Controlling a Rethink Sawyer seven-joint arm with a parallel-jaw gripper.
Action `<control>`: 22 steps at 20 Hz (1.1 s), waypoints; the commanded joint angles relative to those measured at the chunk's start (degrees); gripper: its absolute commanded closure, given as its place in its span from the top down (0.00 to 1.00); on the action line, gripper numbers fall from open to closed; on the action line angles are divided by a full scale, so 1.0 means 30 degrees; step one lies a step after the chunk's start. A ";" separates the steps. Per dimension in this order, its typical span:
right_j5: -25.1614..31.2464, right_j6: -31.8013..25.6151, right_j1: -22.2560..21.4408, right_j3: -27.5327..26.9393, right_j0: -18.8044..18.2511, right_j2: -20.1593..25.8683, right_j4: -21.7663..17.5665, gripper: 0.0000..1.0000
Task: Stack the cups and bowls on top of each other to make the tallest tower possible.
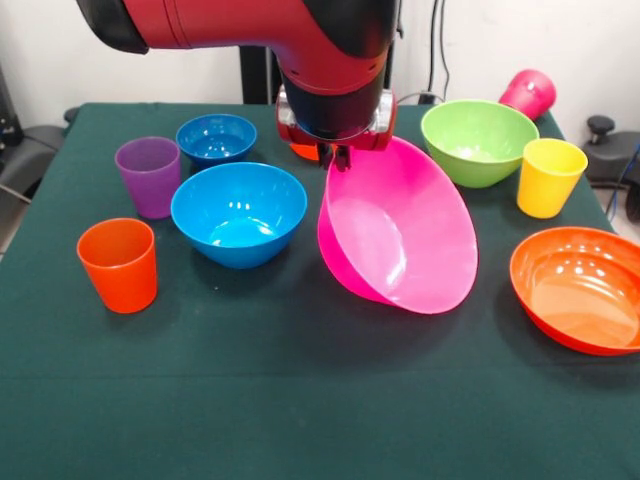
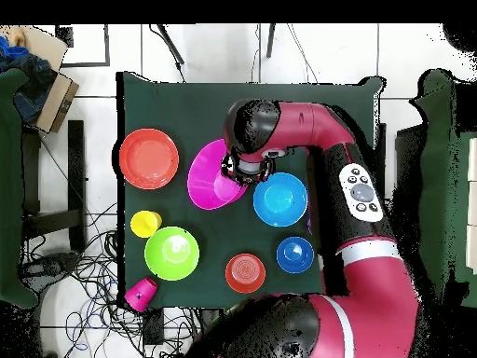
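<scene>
No stacking is seen yet: the pink bowl (image 1: 400, 235) is held tilted above the tabletop (image 1: 300, 400), its far rim pinched by the fingers (image 1: 341, 155); remaining cups and bowls are scattered singly

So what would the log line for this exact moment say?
claw: gripping rim of pink bowl | pink bowl: tilted on its side | stack: none yet | magenta cup: tipped over
</scene>
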 commanded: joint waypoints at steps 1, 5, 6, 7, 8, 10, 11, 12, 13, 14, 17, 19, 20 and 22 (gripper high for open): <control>0.2421 -0.4103 0.1119 -0.1857 0.0961 0.0827 -0.1181 0.00; 0.2852 -0.4242 0.1335 -0.2421 0.1105 0.0858 -0.1259 0.00; 0.2888 -0.4217 0.1312 -0.2428 0.1125 0.0842 -0.1251 0.00; 0.2938 -0.4213 0.1310 -0.2465 0.1143 0.0840 -0.1242 0.00; 0.2987 -0.4208 0.1307 -0.2501 0.1162 0.0838 -0.1233 0.00; 0.3104 -0.4266 0.1370 -0.2636 0.1169 0.0843 -0.1244 0.00; 0.3150 -0.4280 0.1331 -0.2607 0.1164 0.0846 -0.1223 0.00; 0.3201 -0.4291 0.1322 -0.2621 0.1167 0.0847 -0.1209 0.00; 0.3166 -0.4270 0.1266 -0.2513 0.1150 0.0831 -0.1180 0.00; 0.3190 -0.4267 0.1254 -0.2499 0.1144 0.0832 -0.1168 0.00; 0.3228 -0.4280 0.1160 -0.2312 0.1098 0.0829 -0.1105 0.00; 0.3274 -0.4183 0.1025 -0.2155 0.1098 0.0816 -0.1030 0.00; 0.3268 -0.4123 0.0959 -0.2069 0.1100 0.0806 -0.0992 0.00; 0.3258 -0.4041 0.0895 -0.1960 0.1079 0.0798 -0.0925 0.00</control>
